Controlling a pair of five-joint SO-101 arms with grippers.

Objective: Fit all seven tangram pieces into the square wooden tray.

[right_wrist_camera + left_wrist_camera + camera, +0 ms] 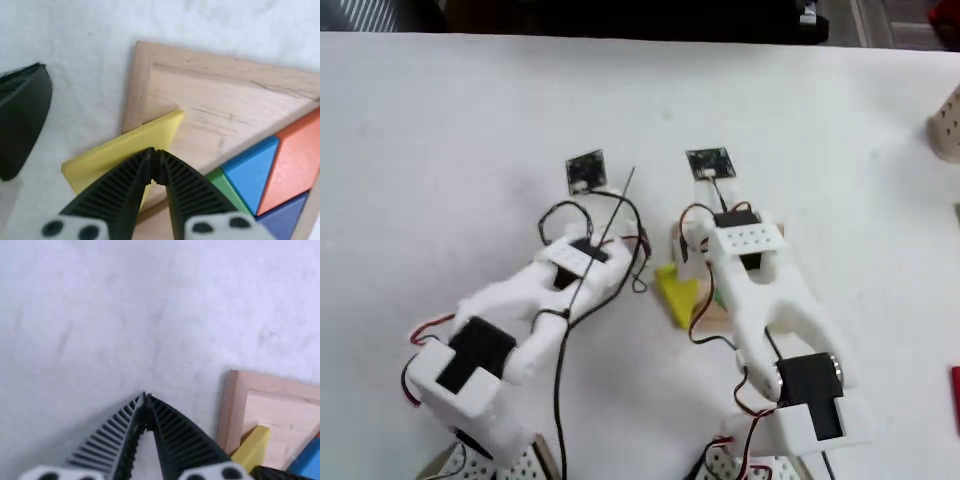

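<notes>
Two white SO-101 arms lean over a white desk [470,120] with the square wooden tray [145,75] beneath the right arm. The right claw [154,162] is clenched, its ribbed black tips pressed together directly over the yellow tangram piece [125,147]. Whether the tips touch the piece cannot be told. The yellow piece lies tilted across one side of the tray's rim, one corner over the bare wooden floor inside and the rest hanging out over the desk. In the high view it shows between the two arms, just beside the right one.

Four pieces sit packed together in the near right part of the tray. A blue triangle [250,167] lies beside an orange piece [297,155], with a green piece [224,184] and a dark blue piece [285,220] touching them.

The left claw [146,410] is also clenched, gripping nothing, over open desk just beside a corner of the tray. Mounted on the arms' wrists are a small circuit board [585,171] and a second board [709,162], each trailing a cable along its arm.
</notes>
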